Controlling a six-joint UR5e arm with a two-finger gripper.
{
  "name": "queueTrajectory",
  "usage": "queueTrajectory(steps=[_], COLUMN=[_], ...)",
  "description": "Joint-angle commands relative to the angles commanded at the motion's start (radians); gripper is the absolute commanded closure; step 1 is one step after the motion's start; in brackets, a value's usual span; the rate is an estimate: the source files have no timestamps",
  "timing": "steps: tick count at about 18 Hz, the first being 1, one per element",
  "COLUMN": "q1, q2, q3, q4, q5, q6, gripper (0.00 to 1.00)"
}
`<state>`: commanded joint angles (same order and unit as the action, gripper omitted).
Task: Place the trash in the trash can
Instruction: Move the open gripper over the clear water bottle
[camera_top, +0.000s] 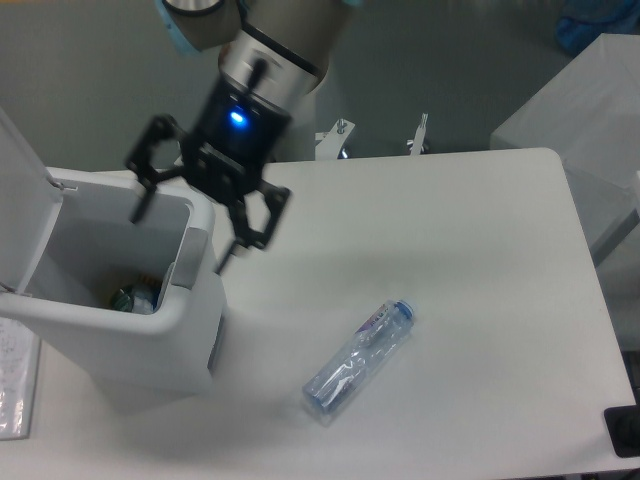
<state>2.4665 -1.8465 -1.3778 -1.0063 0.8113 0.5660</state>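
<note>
The pincer hangs wide apart (nothing held) above the trash can rim; bottle lies on table.

Arm enters from top of frame, left of centre, slanting down toward lower left. Silver wrist section above black gripper body, blue light glowing on body. Gripper in upper left quarter of frame, jaws spread wide, nothing between them. One finger reaches left and down, other finger angles down toward frame centre-left. Fingertips thin and dark, pointing downward. Slight motion blur on fingers.
</note>
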Motion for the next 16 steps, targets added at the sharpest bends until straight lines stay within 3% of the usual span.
queueTrajectory(steps=[3,6,10,16], q1=[0.035,0.060,0.118,0.109], q2=[-0.072,-0.146,-0.204,-0.266], q3=[0.038,0.089,0.085,0.083], q4=[0.002,0.003,0.005,-0.002], q5=[0.107,0.120,0.149,0.270], q6=[0.008,0.012,0.046,0.083], gripper=[0.00,0.00,0.00,0.00])
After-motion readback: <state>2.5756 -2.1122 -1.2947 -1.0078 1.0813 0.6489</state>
